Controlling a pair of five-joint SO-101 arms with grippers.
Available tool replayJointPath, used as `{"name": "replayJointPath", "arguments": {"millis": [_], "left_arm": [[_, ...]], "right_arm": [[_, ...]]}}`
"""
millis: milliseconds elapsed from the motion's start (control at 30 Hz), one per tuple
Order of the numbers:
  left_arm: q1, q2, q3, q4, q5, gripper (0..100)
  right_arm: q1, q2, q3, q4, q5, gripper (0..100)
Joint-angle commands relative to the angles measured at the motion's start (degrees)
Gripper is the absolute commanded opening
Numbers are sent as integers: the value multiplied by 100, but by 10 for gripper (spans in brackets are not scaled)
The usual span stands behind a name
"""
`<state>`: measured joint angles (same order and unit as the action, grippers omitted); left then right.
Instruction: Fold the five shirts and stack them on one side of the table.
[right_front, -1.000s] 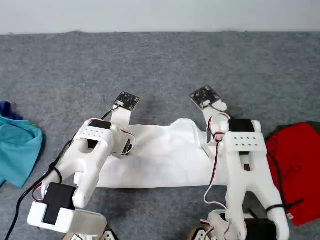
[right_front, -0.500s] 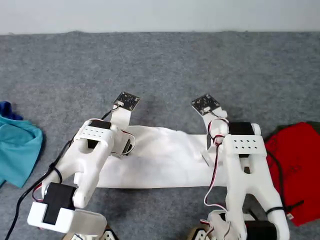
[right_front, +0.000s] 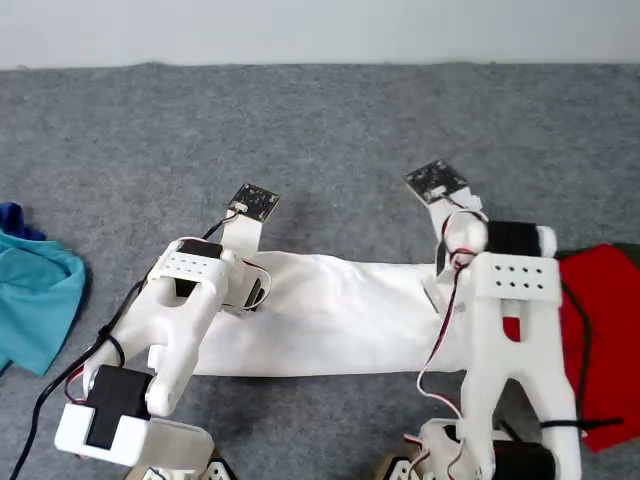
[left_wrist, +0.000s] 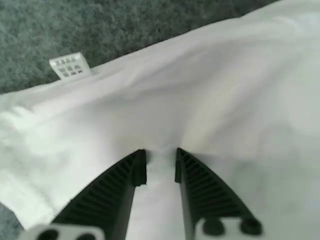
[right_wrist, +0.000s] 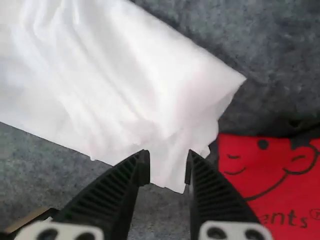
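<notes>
A white shirt (right_front: 330, 320) lies folded into a long strip across the grey table (right_front: 330, 130) near its front edge. My left gripper (right_front: 250, 292) sits at the strip's left end. In the left wrist view its jaws (left_wrist: 156, 160) are part open, resting on the white shirt (left_wrist: 200, 90) cloth, and a small label (left_wrist: 69, 66) lies on the cloth beyond. My right gripper (right_front: 437, 295) is at the strip's right end, part open over the white shirt's (right_wrist: 100, 80) ragged edge. A red shirt (right_front: 605, 330) lies right beside that end.
The red shirt (right_wrist: 270, 180) with a printed face nearly touches the white shirt's end. A teal shirt (right_front: 35, 300) lies crumpled at the left edge, with a dark blue garment (right_front: 12, 218) behind it. The grey table extends to the back.
My right gripper has opened, let go of the white shirt and moved up and to the right without it, and the raised bump at the shirt's back edge has flattened. The left arm has stayed still.
</notes>
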<state>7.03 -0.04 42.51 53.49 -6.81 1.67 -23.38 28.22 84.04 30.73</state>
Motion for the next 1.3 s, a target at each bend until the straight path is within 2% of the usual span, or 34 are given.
{"name": "replayJointPath", "arguments": {"millis": [0,133,367,500,633,800,967,1167,1267], "left_arm": [[-9,-79,13,-62,26,108],[-9,-79,13,-62,26,108],[-9,-79,13,-62,26,108],[-9,-79,13,-62,26,108],[-9,-79,13,-62,26,108],[-9,-79,13,-62,26,108],[-9,-79,13,-62,26,108],[-9,-79,13,-62,26,108],[-9,-79,13,-62,26,108]], "right_arm": [[189,-136,-237,66,141,133],[57,-127,79,-198,79,133],[-321,-119,1433,-2607,-642,133],[-338,-92,1899,-3424,-765,133],[-338,488,2004,-3741,-765,133],[-207,1648,1714,-4725,-765,133],[189,2668,360,-4690,-765,133],[259,3442,-818,-3952,-765,130],[207,3310,-1152,-3240,-765,130]]}}
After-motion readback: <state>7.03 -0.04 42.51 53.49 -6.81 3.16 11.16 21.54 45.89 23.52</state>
